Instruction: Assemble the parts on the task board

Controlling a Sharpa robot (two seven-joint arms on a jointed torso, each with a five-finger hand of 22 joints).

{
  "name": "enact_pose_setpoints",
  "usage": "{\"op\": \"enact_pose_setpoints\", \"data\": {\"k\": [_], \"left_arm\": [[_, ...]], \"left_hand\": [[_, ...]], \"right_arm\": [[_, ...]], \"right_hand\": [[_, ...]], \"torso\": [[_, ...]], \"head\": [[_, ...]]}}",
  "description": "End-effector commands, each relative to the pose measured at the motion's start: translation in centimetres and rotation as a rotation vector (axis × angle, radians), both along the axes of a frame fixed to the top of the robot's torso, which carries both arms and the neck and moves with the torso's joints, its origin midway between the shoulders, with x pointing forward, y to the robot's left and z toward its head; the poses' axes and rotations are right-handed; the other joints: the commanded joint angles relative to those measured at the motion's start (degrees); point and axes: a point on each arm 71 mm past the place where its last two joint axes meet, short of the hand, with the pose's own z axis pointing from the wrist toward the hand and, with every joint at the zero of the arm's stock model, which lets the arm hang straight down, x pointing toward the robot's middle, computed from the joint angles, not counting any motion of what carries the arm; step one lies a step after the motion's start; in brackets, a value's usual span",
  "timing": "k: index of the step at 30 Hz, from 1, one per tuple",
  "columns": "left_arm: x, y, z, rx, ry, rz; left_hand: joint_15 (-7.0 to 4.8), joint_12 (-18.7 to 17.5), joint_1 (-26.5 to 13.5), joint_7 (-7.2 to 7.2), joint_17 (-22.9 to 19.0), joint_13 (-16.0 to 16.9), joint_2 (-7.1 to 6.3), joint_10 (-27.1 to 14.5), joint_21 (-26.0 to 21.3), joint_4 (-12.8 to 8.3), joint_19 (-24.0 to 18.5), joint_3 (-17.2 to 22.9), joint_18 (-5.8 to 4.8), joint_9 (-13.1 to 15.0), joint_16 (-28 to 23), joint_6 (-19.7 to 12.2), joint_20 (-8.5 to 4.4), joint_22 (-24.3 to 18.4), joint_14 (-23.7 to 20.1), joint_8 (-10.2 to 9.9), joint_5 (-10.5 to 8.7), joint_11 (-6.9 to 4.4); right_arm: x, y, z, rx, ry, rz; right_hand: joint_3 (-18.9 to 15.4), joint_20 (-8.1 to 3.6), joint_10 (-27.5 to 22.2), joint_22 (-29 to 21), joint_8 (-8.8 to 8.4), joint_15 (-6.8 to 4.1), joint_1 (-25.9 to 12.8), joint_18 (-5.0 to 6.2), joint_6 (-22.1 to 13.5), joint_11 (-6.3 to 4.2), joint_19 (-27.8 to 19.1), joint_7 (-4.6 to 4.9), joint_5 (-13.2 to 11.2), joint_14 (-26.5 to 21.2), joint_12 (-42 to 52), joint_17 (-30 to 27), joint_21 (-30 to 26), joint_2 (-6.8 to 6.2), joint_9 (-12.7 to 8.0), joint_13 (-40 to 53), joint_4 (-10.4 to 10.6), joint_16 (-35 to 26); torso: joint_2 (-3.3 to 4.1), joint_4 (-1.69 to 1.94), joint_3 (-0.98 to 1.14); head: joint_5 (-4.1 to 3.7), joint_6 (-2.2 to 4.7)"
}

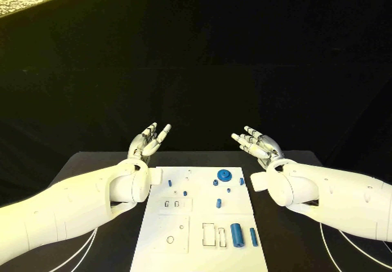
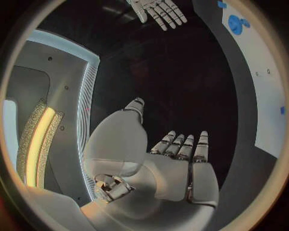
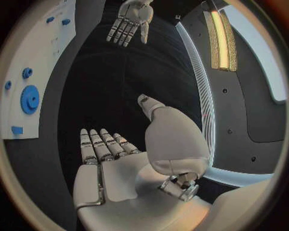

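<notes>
The white task board (image 1: pixel 190 238) lies in the middle of the black table. Small blue parts sit on it: a round gear (image 1: pixel 224 174) near its far edge, a thick cylinder (image 1: pixel 236 236) and a thin pin (image 1: pixel 253 237) near the front, and several small pegs between. My left hand (image 1: pixel 150 139) is raised above the table's far left, beyond the board, fingers apart and holding nothing. My right hand (image 1: pixel 256 143) is raised at the far right, also spread and holding nothing. The left wrist view shows my left hand (image 2: pixel 175 163), the right hand (image 2: pixel 158 11) and the board (image 2: pixel 259 62). The right wrist view shows my right hand (image 3: pixel 114 159) and the gear (image 3: pixel 29 99).
The black table (image 1: pixel 98 164) extends on both sides of the board. Both white forearms reach in over the table from the left and right sides. White cables (image 1: pixel 343 255) curve over the table near its front corners.
</notes>
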Motion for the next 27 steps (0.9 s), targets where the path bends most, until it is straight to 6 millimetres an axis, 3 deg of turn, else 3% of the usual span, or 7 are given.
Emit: {"op": "enact_pose_setpoints", "data": {"k": [1, 6, 9, 16, 20, 22, 27], "left_arm": [[0.1, -0.6, 0.2, -0.036, -0.009, -0.073], [0.1, -0.6, 0.2, -0.036, -0.009, -0.073], [-0.4, 0.7, 0.4, -0.039, -0.013, -0.078], [-1.1, 1.3, 1.0, -0.038, -0.048, -0.077], [-1.4, 1.6, 1.3, -0.036, -0.061, -0.075], [-1.5, 1.7, 1.5, -0.038, -0.063, -0.079], [-2.2, 1.7, 1.9, -0.028, -0.071, -0.121]], "left_hand": [[0.74, 0.2, 2.3, 4.02, 0.1, 0.1, 0.11, 0.1, 0.4, 0.8, 0.2, 0.0, 1.13, 0.1, 0.4, 0.6, 0.86, 0.1, 0.2, 0.3, 0.72, 0.69], [0.87, 0.3, 2.6, 4.30, 0.2, 0.1, 0.13, 0.4, 0.4, 0.8, 0.2, -0.1, 1.39, 0.2, 0.4, 0.9, 0.91, 0.1, 0.3, 0.4, 0.71, 0.99], [1.04, 0.3, 2.9, 4.55, 0.2, 0.2, 0.27, 0.6, 0.4, 0.8, 0.2, -0.3, 1.67, 0.2, 0.5, 1.1, 0.99, 0.2, 0.6, 0.5, 0.71, 1.25], [2.39, 1.0, 8.7, 5.80, 1.2, 0.8, 0.00, 6.5, 1.4, 0.5, 3.0, -0.7, 3.03, 1.2, 1.5, 7.3, 1.53, 0.6, 6.2, 1.8, 0.60, 2.63], [3.35, 2.8, 13.8, 6.95, 2.9, 1.7, -0.81, 17.9, 5.1, 0.4, 13.9, -0.6, 2.41, 2.9, 4.1, 17.4, 1.61, 2.3, 16.9, 4.7, 0.55, 4.31], [3.92, 4.1, 15.3, 7.49, 4.7, 2.3, -0.61, 27.7, 9.6, 0.4, 27.2, -0.6, 1.96, 4.2, 7.0, 24.1, 1.52, 4.1, 28.1, 6.8, 0.56, 5.35], [2.45, 6.0, 17.1, 7.60, 6.6, 3.0, -0.26, 42.6, 11.5, 0.2, 32.7, -0.4, 3.52, 5.8, 10.0, 33.7, 1.36, 4.0, 39.6, 9.7, 0.55, 4.43]], "right_arm": [[0.1, 0.9, -0.1, 0.006, 0.041, 0.162], [0.4, 0.8, 0.0, -0.004, 0.049, 0.187], [1.1, -0.4, 1.6, -0.181, -0.121, 0.163], [1.7, -0.9, 3.0, -0.342, -0.245, 0.195], [2.0, -1.0, 3.7, -0.453, -0.291, 0.237], [2.2, -0.9, 3.9, -0.512, -0.310, 0.263], [2.3, -0.5, 4.2, -0.661, -0.336, 0.337]], "right_hand": [[1.3, 0.72, 1.4, 0.3, 0.63, 0.78, 4.0, 0.56, 1.6, 0.82, 1.0, 9.90, 0.6, 1.4, 0.5, 0.3, 0.8, 0.15, 0.3, 0.2, -0.6, 0.6], [2.2, 0.73, 5.8, 0.8, 1.59, 0.25, 6.8, 1.00, 5.3, 0.57, 3.0, 9.86, 0.5, 5.7, 1.0, 1.0, 1.8, 0.09, 1.2, 0.6, -2.6, 1.4], [3.1, 0.62, 12.0, 1.5, 3.09, -0.52, 8.7, 1.79, 10.3, 0.08, 6.1, 9.77, 0.6, 12.3, 2.1, 2.1, 3.2, -0.13, 2.3, 1.2, -4.3, 3.2], [7.2, 0.54, 34.5, 3.1, 7.81, -3.03, 12.4, 4.31, 26.2, -1.70, 17.1, 9.11, 0.6, 33.0, 4.5, 5.0, 7.7, -1.15, 5.6, 2.1, -9.2, 7.9], [8.2, 0.52, 38.3, 3.3, 10.15, -3.88, 12.0, 5.13, 34.3, -2.68, 20.4, 7.98, 1.4, 36.2, 4.1, 5.2, 8.7, -2.44, 7.1, 2.2, -10.1, 8.2], [8.7, 0.51, 40.1, 3.9, 10.83, -4.37, 11.9, 5.67, 37.3, -3.10, 26.0, 7.73, 0.6, 37.8, 4.0, 5.3, 10.6, -2.80, 7.5, 2.2, -10.2, 8.4], [9.8, 0.33, 43.6, 3.9, 11.16, -5.30, 12.2, 6.35, 40.7, -3.97, 30.5, 6.93, 0.6, 40.9, 3.4, 5.4, 11.6, -4.21, 7.6, 2.1, -11.1, 8.9]], "torso": [[0.02, 0.00, -0.01], [0.02, 0.00, -0.01], [1.24, -0.10, -0.43], [2.15, 0.37, -0.37], [2.74, 0.78, -0.37], [3.01, 1.03, -0.35], [3.81, 1.27, -0.48]], "head": [[0.00, 0.00], [0.00, 0.00], [-0.08, -0.76], [-0.15, -0.77], [-0.36, -0.79], [-0.53, -1.01], [-0.69, -0.93]]}}
